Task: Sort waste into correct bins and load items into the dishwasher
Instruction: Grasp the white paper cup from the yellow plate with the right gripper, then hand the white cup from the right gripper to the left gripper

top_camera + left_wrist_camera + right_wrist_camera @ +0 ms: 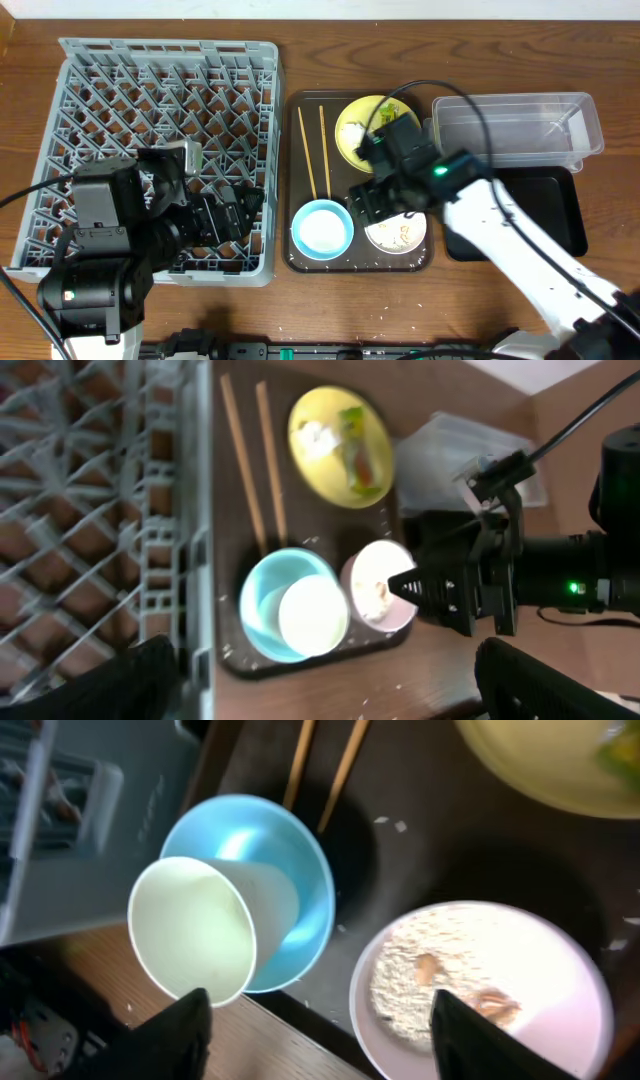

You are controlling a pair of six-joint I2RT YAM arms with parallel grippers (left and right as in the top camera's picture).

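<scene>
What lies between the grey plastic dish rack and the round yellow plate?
Two thin wooden chopsticks lying on the dark-brown serving tray, seen overhead.

Left gripper [328, 655] spread wide, right gripper [320, 1005] closing

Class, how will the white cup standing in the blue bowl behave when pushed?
Probably tips: the white cup stands upright in the light-blue bowl. Likely light, since it looks empty and thin-walled.

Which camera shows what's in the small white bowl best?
Right wrist: the small white bowl sits close, crumbs clear inside. Overhead, the right gripper covers part of it; left wrist shows it blurred.
</scene>
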